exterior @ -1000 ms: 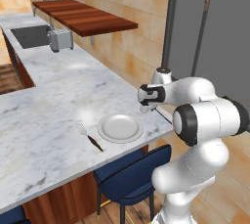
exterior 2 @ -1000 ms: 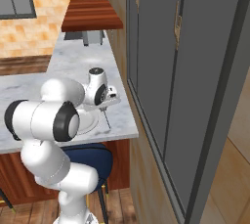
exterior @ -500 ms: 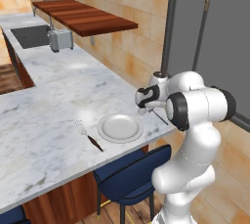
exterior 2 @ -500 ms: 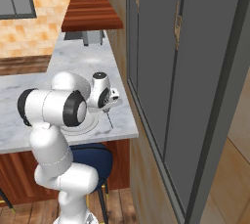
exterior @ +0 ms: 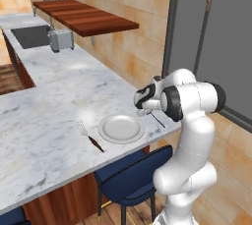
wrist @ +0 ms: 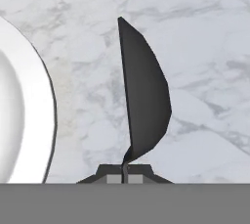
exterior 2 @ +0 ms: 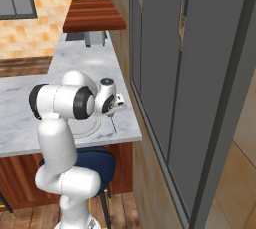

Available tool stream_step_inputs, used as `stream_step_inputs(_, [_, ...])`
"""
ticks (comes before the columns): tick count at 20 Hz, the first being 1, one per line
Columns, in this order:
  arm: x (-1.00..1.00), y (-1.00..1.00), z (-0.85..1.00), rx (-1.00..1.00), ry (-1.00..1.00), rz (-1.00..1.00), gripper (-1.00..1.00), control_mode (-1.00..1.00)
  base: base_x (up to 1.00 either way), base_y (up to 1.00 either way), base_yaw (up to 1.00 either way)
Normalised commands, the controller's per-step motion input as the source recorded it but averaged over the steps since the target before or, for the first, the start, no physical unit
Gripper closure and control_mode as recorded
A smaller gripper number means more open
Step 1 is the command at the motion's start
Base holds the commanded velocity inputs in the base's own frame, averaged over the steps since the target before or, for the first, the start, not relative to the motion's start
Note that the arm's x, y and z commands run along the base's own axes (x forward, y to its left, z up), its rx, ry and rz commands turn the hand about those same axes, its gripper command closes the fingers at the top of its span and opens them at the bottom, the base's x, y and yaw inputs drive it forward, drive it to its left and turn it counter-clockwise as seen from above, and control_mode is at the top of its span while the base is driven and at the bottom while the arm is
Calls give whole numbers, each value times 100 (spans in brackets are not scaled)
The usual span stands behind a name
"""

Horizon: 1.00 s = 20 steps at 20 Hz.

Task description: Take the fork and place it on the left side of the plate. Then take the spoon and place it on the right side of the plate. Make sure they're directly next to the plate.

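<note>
Counter: the marble counter (exterior: 44,96) carries every task item; a sink (exterior: 29,36) and a toaster (exterior: 61,39) sit far off toward 11 o'clock in the left base view.
Plate: the plate (exterior: 121,128) lies flat near the counter's front edge; its white rim (wrist: 34,115) curves along the 9 o'clock side of the hand view.
Gripper: the gripper (exterior: 143,113) hangs low over the counter just off the plate's 3 o'clock side — clenched on the spoon, with the closed tips at 6 o'clock in the hand view (wrist: 125,175).
Fork: the fork (exterior: 89,136) lies on the marble at the plate's 9 o'clock side, just beside the rim, tines pointing toward 11 o'clock.
Spoon: the spoon (wrist: 142,93) rises edge-on from between the fingertips — its thin handle (exterior: 157,119) slants toward 4 o'clock behind the hand in the left base view.
</note>
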Motion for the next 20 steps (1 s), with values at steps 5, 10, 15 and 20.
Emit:
stream_step_inputs(5, [29,0,-34,5,0,0,100,-100,0,0,0])
stream_step_inputs(10, [32,1,-30,3,0,0,100,-100,0,0,0])
stream_step_inputs(15, [33,1,-24,3,0,0,100,-100,0,0,0])
stream_step_inputs(20, [22,10,-18,1,0,0,-100,-100,0,0,0])
